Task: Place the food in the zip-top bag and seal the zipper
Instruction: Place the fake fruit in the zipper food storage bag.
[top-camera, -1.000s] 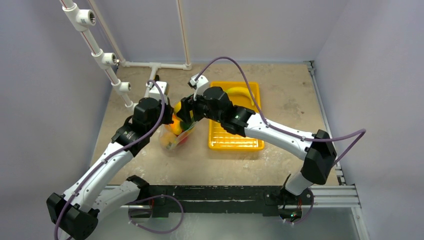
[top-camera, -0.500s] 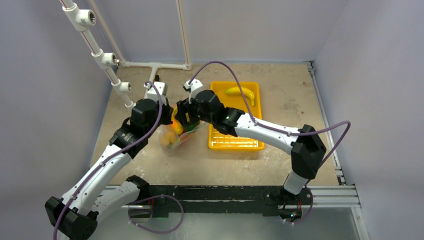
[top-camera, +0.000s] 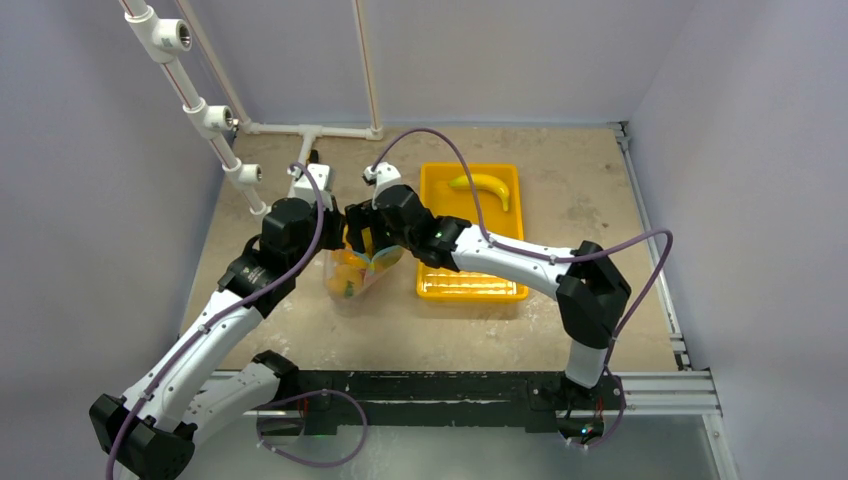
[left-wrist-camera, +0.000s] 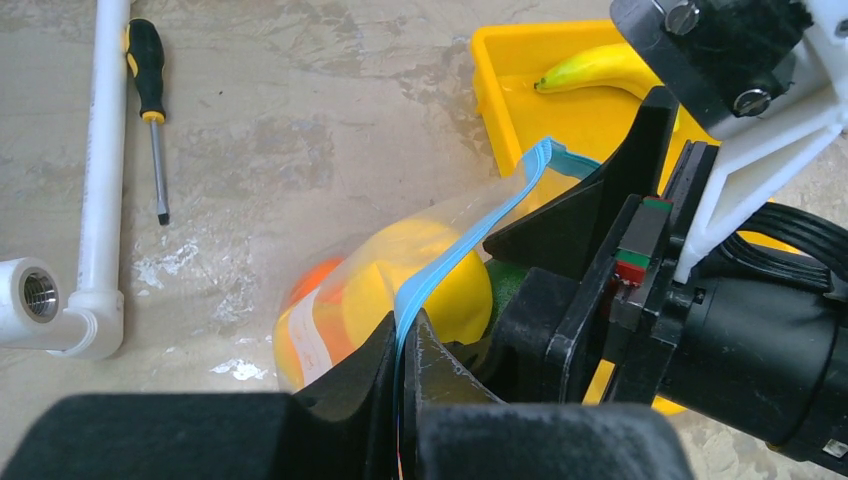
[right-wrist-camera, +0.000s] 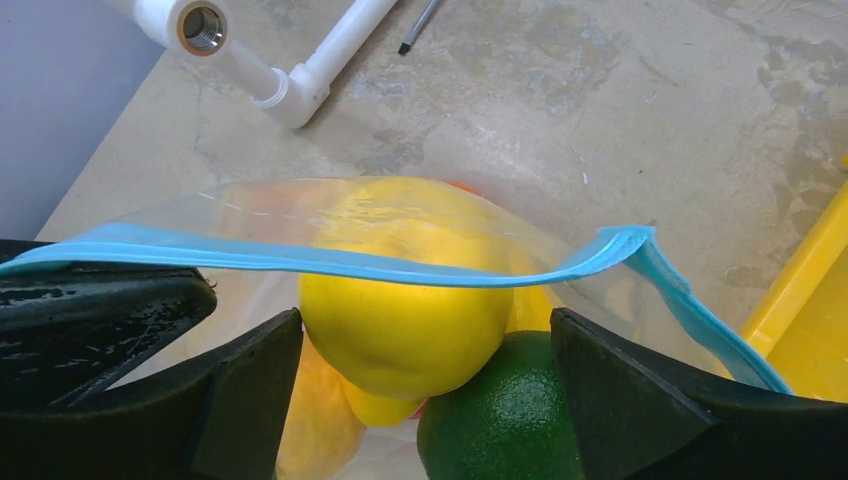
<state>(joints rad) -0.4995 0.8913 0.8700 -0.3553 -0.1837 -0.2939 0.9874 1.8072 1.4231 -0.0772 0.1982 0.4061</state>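
The clear zip-top bag stands on the table left of the yellow tray, with several toy fruits inside. My left gripper is shut on the teal-blue zipper and holds that edge up. My right gripper is open, its fingers spread inside the bag's mouth on either side of a yellow lemon and a dark green fruit. An orange piece shows through the bag wall. The far zipper edge arches over the lemon. A yellow banana lies in the tray.
The rigid yellow tray sits just right of the bag. A white pipe frame and a screwdriver lie at the back left. Both grippers crowd together over the bag.
My right gripper has moved down into the bag's mouth. My left gripper has kept its hold on the zipper.
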